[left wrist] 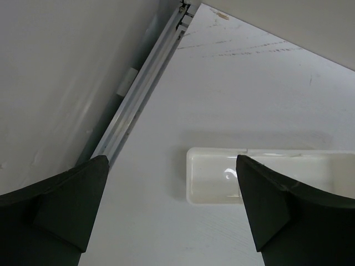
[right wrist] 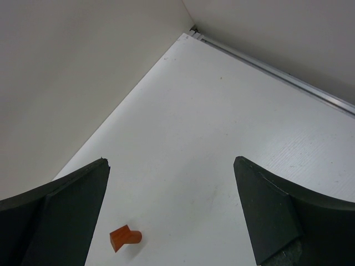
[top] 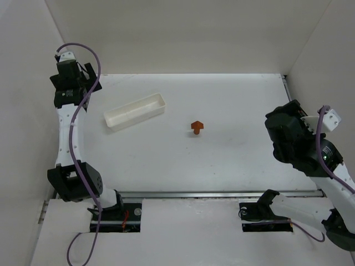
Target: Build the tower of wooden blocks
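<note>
The tower [top: 197, 127] is a small orange-brown stack at the middle of the table, a wider piece over a narrower one. It also shows in the right wrist view [right wrist: 125, 238], low left between the fingers and well ahead of them. My right gripper [right wrist: 172, 221] is open and empty, raised at the right side of the table [top: 277, 141]. My left gripper [left wrist: 172, 216] is open and empty at the far left [top: 75, 83], with the end of the white tray under it. No loose wood blocks show.
A long white tray [top: 135, 111] lies slanted at the back left and looks empty in the left wrist view [left wrist: 222, 177]. White walls enclose the table on three sides. A metal rail [top: 222, 194] runs along the near edge.
</note>
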